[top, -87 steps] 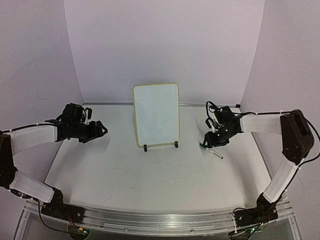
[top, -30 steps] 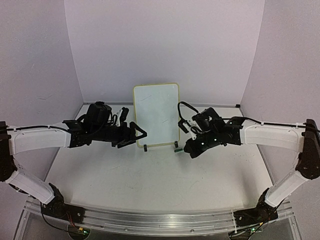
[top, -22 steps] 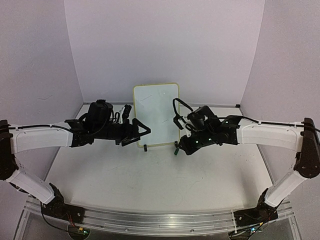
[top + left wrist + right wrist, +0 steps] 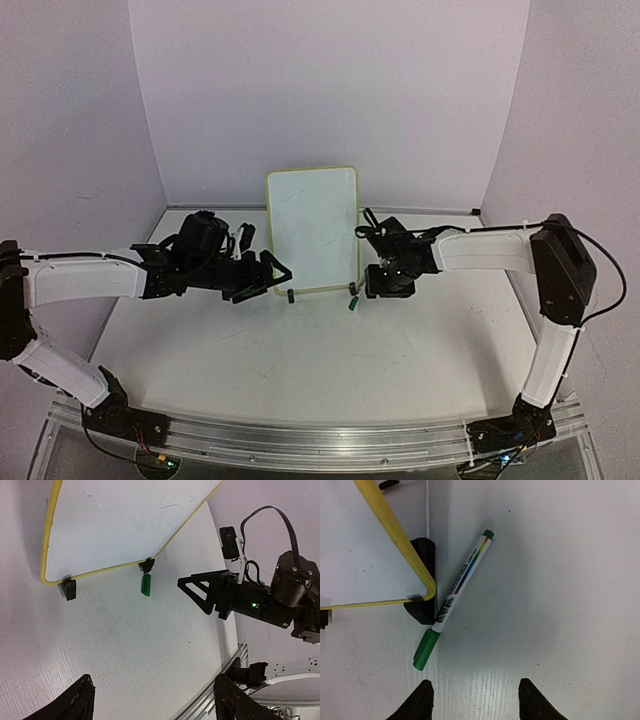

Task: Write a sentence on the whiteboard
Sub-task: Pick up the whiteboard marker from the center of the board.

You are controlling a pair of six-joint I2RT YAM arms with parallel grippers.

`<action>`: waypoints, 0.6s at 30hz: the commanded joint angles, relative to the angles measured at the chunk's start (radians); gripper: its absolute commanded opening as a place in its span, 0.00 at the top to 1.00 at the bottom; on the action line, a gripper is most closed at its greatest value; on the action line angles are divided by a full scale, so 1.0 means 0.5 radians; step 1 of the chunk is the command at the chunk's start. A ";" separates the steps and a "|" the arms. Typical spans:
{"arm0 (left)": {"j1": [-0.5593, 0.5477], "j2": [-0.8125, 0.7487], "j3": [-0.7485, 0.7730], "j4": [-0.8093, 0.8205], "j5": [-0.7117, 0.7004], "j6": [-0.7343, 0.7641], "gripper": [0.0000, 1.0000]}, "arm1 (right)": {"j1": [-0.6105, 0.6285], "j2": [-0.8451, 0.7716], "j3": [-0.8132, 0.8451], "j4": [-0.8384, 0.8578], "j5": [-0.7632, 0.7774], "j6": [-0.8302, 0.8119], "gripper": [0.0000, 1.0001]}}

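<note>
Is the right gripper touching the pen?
Apart. The right wrist view shows the pen lying on the table beside the stand foot, bare table between its green cap and the open right gripper.

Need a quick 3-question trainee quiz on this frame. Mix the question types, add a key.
1. True or false: the pen lies flat on the table, outside any gripper.
2. Pick one. The right gripper is: A) shut on the pen; B) open and empty, above the pen; C) clamped on the board's rim.
3. Short answer: what writing can be read on the whiteboard?

Key:
1. True. It lies beside the stand's foot with its green cap on.
2. B.
3. None. The board shows only faint stray marks.
</note>
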 commanded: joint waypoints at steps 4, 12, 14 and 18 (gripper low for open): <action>-0.003 -0.043 0.013 -0.148 -0.093 0.138 0.19 | 0.117 0.206 0.207 -0.054 0.257 0.185 0.46; -0.002 -0.139 -0.064 -0.185 -0.044 0.166 0.18 | 0.190 0.426 0.356 -0.078 0.341 0.268 0.48; -0.003 -0.168 -0.082 -0.206 -0.042 0.179 0.18 | 0.207 0.474 0.404 -0.083 0.356 0.270 0.49; 0.000 -0.209 -0.104 -0.237 -0.035 0.199 0.17 | 0.226 0.562 0.485 -0.121 0.406 0.309 0.51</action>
